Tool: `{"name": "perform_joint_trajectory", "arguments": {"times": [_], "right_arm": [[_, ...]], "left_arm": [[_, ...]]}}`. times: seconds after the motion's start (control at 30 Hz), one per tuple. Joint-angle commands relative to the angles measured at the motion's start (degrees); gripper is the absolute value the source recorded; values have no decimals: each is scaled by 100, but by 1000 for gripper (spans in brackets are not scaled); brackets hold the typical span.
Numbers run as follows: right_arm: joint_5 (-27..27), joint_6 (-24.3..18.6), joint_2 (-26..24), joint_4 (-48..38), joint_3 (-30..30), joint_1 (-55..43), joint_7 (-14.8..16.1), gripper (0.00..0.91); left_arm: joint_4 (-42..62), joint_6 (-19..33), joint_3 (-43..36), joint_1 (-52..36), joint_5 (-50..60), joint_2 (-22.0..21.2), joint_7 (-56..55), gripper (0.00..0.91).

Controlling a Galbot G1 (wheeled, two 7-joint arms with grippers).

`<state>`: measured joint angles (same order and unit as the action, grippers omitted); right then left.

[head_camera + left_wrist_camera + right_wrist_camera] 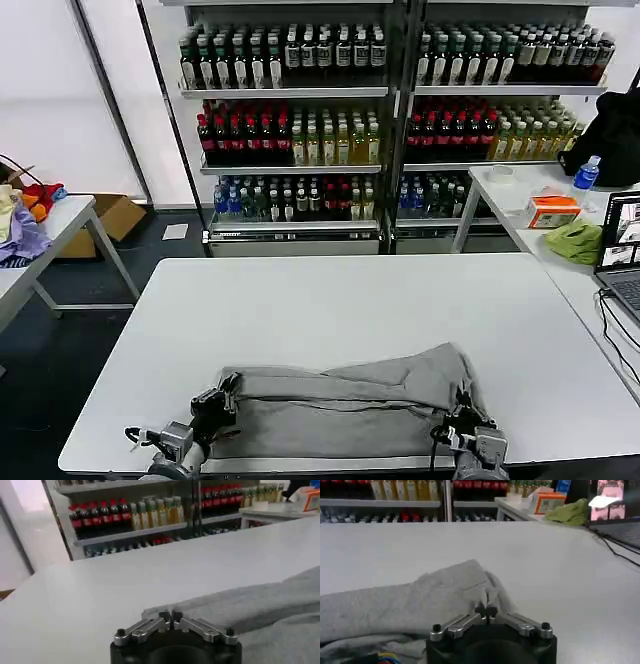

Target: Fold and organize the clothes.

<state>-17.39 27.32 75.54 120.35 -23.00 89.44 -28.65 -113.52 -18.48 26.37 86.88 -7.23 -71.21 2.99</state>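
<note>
A light grey shirt (340,405) lies bunched in a long band along the front edge of the white table (350,300), its upper part doubled over itself. At the shirt's left end my left gripper (225,392) is shut, pinching the cloth edge; the left wrist view has the jaws (170,616) closed at the hem of the grey fabric (260,605). My right gripper (462,410) is shut on the shirt's right end. In the right wrist view the cloth (420,600) puckers into the closed fingertips (486,611). No chest print or collar is visible.
Shelves of bottles (300,130) stand behind the table. A side table at the right holds a laptop (625,260), a lime-green cloth (575,242) and an orange box (553,210). Coloured fabrics (20,220) lie on a table at the left, beside a cardboard box (115,215).
</note>
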Motion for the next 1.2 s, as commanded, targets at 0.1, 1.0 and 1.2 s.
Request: {"name": "perform_joint_trajectory", "arguments": {"times": [0.1,1.0,1.2], "right_arm": [[206,23,11,57,-27,44,24,907],[34,-45,-104,1517,-439,154,-7,907],[32,-100,-92,1400,-395,138,-47,907]], "left_arm": [[-393,-200,54,115,505,-105,-232,907],[-642,-255,191,364,-4,-792,-647,907],[-507,-255,136,377,-9,-839,-634,907]]}}
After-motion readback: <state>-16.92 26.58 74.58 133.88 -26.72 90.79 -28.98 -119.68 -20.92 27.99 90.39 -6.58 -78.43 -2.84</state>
